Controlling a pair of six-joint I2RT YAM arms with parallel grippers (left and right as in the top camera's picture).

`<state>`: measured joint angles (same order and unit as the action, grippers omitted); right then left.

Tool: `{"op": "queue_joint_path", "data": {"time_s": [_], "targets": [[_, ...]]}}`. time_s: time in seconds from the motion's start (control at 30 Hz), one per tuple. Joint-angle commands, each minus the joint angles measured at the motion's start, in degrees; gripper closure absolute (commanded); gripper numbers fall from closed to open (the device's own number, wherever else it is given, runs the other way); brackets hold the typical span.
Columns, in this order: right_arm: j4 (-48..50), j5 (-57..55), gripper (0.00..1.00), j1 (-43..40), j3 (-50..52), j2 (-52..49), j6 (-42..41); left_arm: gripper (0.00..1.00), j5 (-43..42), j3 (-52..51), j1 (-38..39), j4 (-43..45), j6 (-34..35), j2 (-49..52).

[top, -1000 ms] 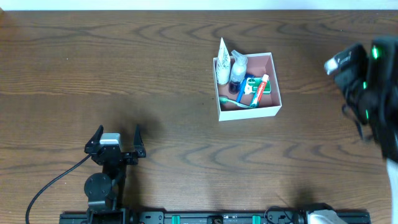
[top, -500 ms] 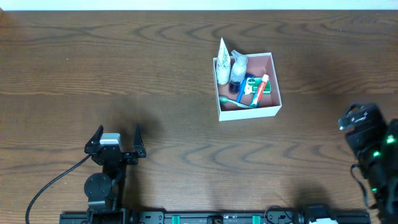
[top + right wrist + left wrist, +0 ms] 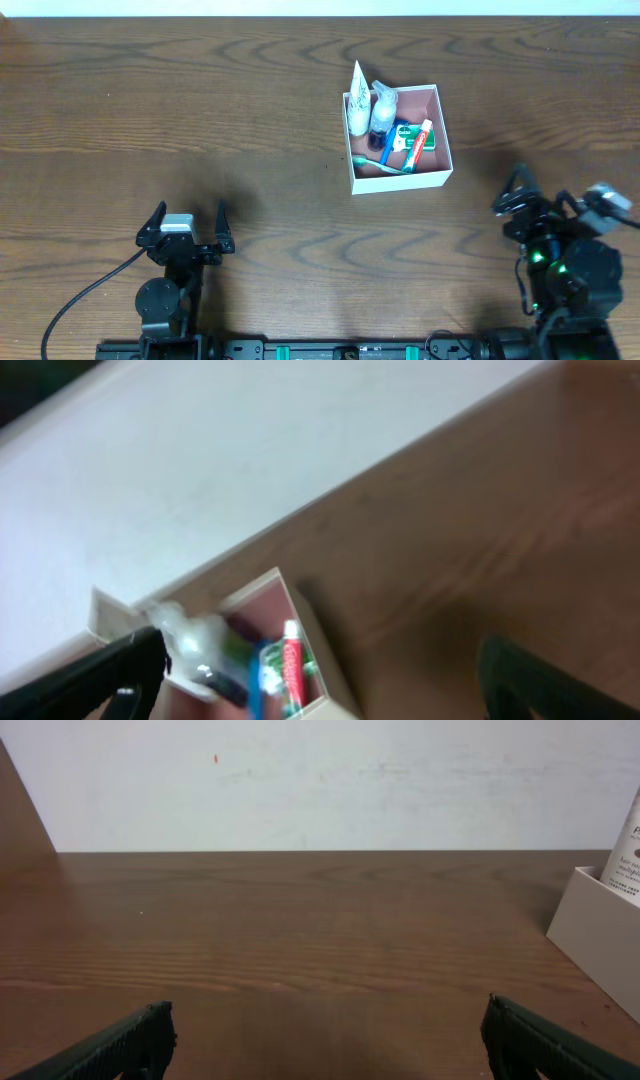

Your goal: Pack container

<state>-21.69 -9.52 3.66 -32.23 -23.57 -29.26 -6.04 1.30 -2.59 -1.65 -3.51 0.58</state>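
On the wooden table [image 3: 200, 120], the container [image 3: 400, 181] is being seen already packed, so the task is being judged done; left gripper [image 3: 189, 210] and right gripper [image 3: 558, 203] are being held wide, empty.

This is looking like a robotics lab or test station. A broad, dark wood-grain table [image 3: 200, 100] is filling the overhead view, and a plain white wall [image 3: 320, 780] is running behind its far edge in the left wrist view. Two robot arms are standing at the bottom of the overhead frame, the left arm [image 3: 168, 290] at lower left and the right arm [image 3: 570, 285] at lower right, the latter glowing with small green lights [image 3: 540, 258]. A black mounting rail [image 3: 340, 350] is lying along the bottom edge, and a black cable [image 3: 70, 300] is trailing from the left arm. A container [image 3: 400, 180] of toiletries is sitting on the wood, upper right of centre.
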Motion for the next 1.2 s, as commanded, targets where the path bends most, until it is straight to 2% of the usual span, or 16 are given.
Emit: {"op": "queue_joint_path", "data": {"time_s": [0.0,0.07,0.2,0.53,1.17], "targets": [[5.73,7.41,0.01,-0.68,6.93,3.87,18.25,0.02,-1.05,-1.07,-0.35,-1.7,-0.96,-0.35],[9.2,8.07,0.01,-0.61,10.93,6.19,20.87,0.02,-1.05,-1.07,-0.35,-1.7,-0.94,-0.35],[13.07,8.09,0.01,-0.59,16.92,10.43,20.68,0.02,-1.05,-1.07,-0.35,-1.7,-0.94,-0.35],[16.72,6.8,0.01,-0.61,25.24,17.11,20.13,0.02,-1.05,-1.07,-0.35,-1.7,-0.94,-0.35],[18.21,7.08,0.01,-0.55,31.91,23.28,28.3,0.02,-1.05,-1.07,-0.35,-1.7,-0.94,-0.35]]}}
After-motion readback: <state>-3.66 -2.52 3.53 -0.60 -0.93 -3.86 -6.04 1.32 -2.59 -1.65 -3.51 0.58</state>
